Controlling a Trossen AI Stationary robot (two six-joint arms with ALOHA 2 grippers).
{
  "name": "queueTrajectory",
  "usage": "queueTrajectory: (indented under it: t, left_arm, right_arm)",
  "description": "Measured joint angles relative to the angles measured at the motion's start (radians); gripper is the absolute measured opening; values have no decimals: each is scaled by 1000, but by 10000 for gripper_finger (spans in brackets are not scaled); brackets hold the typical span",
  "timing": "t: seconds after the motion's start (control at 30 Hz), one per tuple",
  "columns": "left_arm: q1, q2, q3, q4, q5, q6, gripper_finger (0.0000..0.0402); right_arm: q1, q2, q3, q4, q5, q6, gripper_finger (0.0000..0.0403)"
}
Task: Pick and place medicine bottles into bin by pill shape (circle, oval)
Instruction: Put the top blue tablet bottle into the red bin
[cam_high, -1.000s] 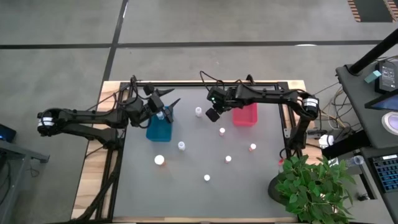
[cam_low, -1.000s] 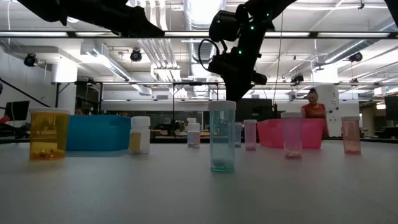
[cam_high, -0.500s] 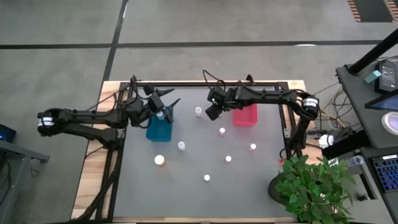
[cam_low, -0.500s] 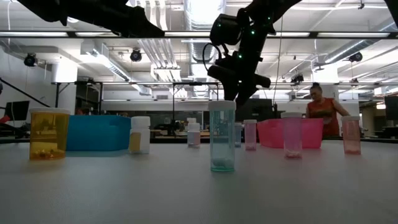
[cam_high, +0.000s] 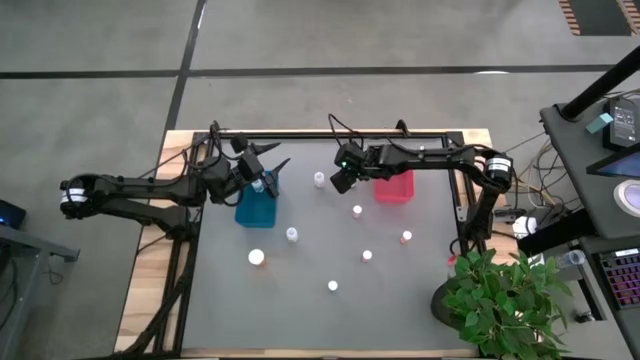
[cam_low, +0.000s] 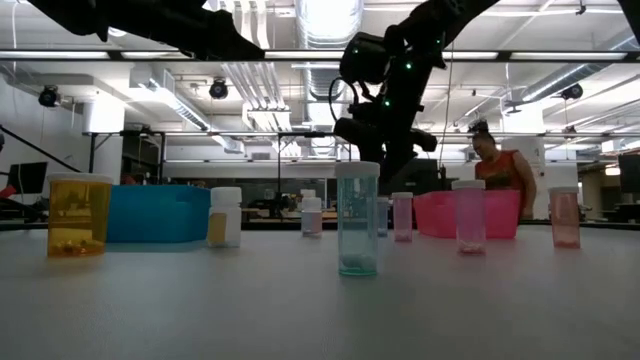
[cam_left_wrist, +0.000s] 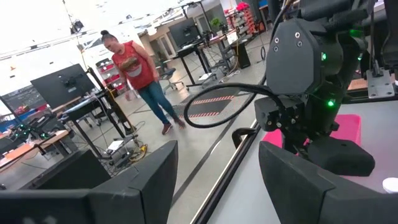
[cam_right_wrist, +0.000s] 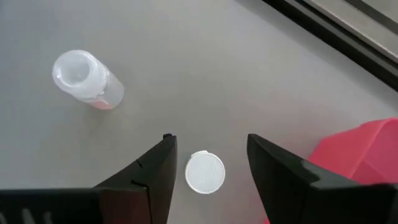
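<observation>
Several small white-capped medicine bottles stand upright on the grey table (cam_high: 300, 310), among them one (cam_high: 319, 180) near the far side and one (cam_high: 357, 211) further in. My right gripper (cam_high: 342, 182) hovers open next to the red bin (cam_high: 395, 187). In the right wrist view one bottle's white cap (cam_right_wrist: 205, 172) shows below, between the fingers (cam_right_wrist: 155, 168), apart from them. A second bottle (cam_right_wrist: 87, 78) stands further off. My left gripper (cam_high: 272, 166) waits open above the blue bin (cam_high: 256, 208), nothing between its fingers (cam_left_wrist: 298, 180).
In the low view an orange bottle (cam_low: 78, 215), a teal one (cam_low: 357, 220) and pink ones (cam_low: 469, 215) stand across the table. A black rail (cam_high: 350, 133) runs along the far edge. A potted plant (cam_high: 505, 300) stands at the near right corner. A person (cam_low: 495, 165) walks beyond the table.
My right gripper has opened and turned a little while staying over the same spot beside the red bin. The person in the room behind has walked toward the left.
</observation>
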Motion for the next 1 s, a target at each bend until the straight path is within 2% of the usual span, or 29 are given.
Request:
queueTrajectory:
  t: [0.7,1.0]
  left_arm:
    - [0,0,-1,0,-4,5,206]
    - [0,0,-2,0,-7,5,206]
  right_arm:
    - [0,0,-113,106,-1,57,185]
    - [3,0,-183,212,-32,58,185]
